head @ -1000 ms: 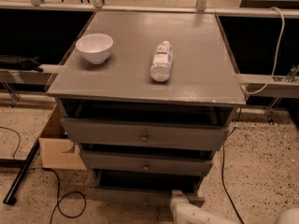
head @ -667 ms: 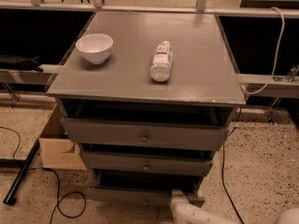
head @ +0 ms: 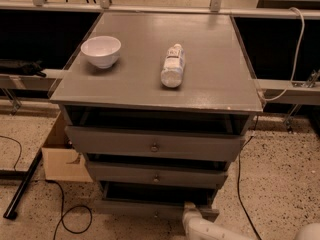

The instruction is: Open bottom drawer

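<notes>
The bottom drawer is the lowest and slimmest grey front of the cabinet, near the lower edge of the camera view. It stands pulled out a little, with a dark gap above its front, and its small round knob barely shows. My gripper comes up from the bottom edge on a white arm. It sits at the drawer front's top edge, right of the knob. Its tip is hidden against the drawer front.
The middle drawer and top drawer also stand slightly out. On the cabinet top are a white bowl and a lying plastic bottle. A cardboard box, a black pole and cables lie on the floor to the left.
</notes>
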`<state>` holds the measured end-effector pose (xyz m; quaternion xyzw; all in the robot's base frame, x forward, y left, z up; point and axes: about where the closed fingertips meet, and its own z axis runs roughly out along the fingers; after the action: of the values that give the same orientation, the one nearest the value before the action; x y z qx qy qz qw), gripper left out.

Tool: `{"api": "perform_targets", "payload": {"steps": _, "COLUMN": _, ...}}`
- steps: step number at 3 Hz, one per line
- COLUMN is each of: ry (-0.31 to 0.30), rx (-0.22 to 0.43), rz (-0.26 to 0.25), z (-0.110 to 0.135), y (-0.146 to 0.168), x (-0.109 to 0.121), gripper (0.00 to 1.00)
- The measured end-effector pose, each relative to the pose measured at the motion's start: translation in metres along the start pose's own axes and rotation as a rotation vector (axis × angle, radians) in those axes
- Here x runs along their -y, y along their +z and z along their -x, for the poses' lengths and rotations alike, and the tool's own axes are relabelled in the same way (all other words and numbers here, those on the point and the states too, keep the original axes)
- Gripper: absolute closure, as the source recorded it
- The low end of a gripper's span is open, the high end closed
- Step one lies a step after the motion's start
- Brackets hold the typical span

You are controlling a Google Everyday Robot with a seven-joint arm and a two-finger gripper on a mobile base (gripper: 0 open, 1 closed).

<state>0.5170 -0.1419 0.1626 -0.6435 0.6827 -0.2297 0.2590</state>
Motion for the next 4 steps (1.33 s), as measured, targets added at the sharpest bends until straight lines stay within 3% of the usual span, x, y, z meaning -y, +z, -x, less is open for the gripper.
{"api": "perform_targets", "payload": {"steps": 1, "ry": 0.0, "rx": 0.0, "rz": 0.0, "z": 0.0, "y": 0.0, "x": 0.0, "gripper": 0.02}}
{"api": "perform_targets", "payload": {"steps": 2, "ry": -0.003, "rx": -0.004, "rz": 0.001, "z": 0.0, "y": 0.0, "x": 0.0, "gripper": 1.0}}
{"api": "perform_targets", "payload": {"steps": 3, "ry": -0.005, "rx": -0.007, "rz": 0.002, "z": 0.0, "y": 0.0, "x": -0.001, "gripper": 1.0}}
{"api": "perform_targets", "payload": {"steps": 4, "ry": -0.007, "rx": -0.021, "rz": 0.022, "z": -0.008, "y": -0.004, "x": -0.016, "gripper": 1.0}}
